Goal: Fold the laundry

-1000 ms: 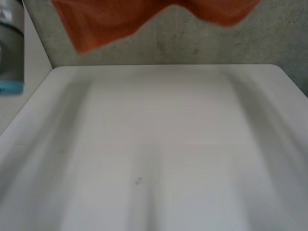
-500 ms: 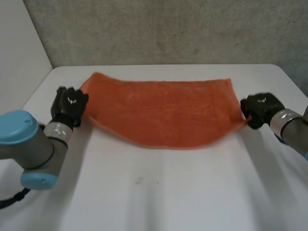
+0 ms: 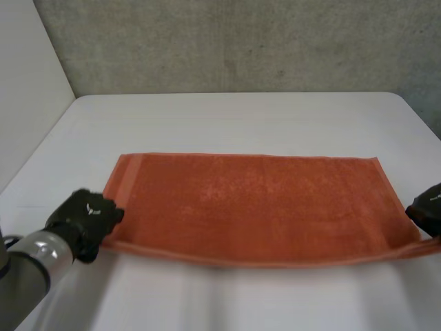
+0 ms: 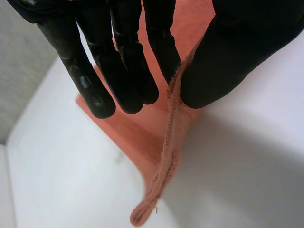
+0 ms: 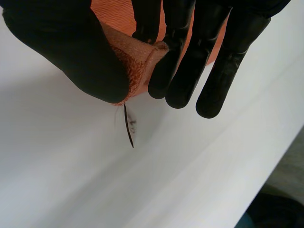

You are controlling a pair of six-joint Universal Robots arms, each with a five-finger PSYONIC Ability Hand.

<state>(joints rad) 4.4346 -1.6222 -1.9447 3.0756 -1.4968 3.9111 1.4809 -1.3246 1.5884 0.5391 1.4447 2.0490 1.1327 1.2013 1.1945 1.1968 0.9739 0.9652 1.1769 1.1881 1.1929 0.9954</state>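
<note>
Thumb and fingers of the left hand (image 3: 84, 219) pinch the near left corner of the orange towel (image 3: 255, 203); the right hand (image 3: 428, 207) pinches the near right corner likewise; beyond them the towel lies spread on the white table (image 3: 241, 114); it looks soft, light and limp, so corners are the best hold.

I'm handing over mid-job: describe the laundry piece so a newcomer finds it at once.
Start at the white table below the grey wall and look at its near half. There an orange towel lies spread flat, long side across. Its colour and the black left hand and right hand pinching its near corners mark it out.
</note>
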